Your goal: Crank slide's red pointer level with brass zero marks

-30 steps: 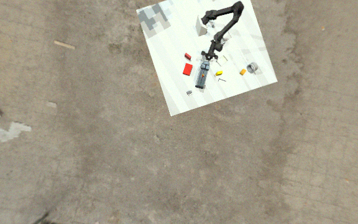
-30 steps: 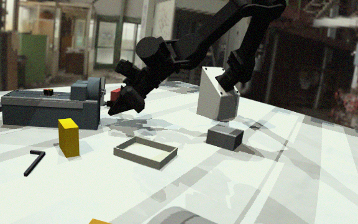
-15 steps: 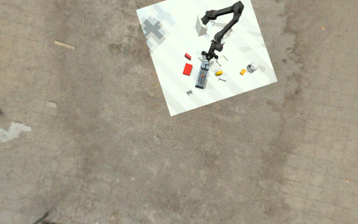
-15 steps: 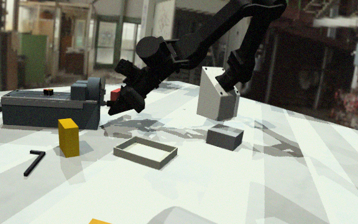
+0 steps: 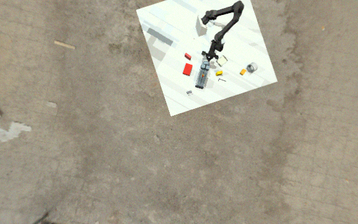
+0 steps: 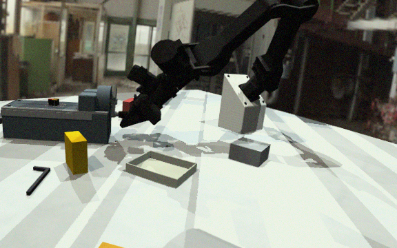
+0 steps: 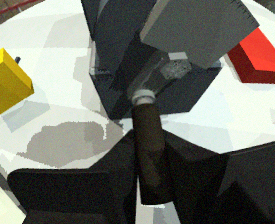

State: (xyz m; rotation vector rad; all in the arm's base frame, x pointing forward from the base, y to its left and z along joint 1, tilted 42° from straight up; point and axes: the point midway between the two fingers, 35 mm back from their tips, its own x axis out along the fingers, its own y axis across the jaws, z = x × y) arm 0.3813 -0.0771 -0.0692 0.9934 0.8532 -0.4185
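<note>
Dark handle (image 7: 149, 156) clamped in gripper (image 7: 144, 192), jaws nearly closed on it. Handle's long axis runs straight ahead from gripper to crank (image 7: 188, 19) at machine (image 6: 52, 120) end. Slide with red pointer (image 6: 53, 101) lies beyond, farther along machine.

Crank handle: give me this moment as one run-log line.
pincer: shut on crank handle | machine: handle end at pincer | pointer: alignment unclear | release: not yet done

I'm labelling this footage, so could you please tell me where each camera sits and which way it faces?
Top: high overhead, looking down at the table; whole arm shows.
Exterior: low beside the table, facing the machine; arm and gripper show.
Wrist: on the gripper, facing the handle it grips; fingers show.
Shared: the yellow block appears in exterior and wrist.
</note>
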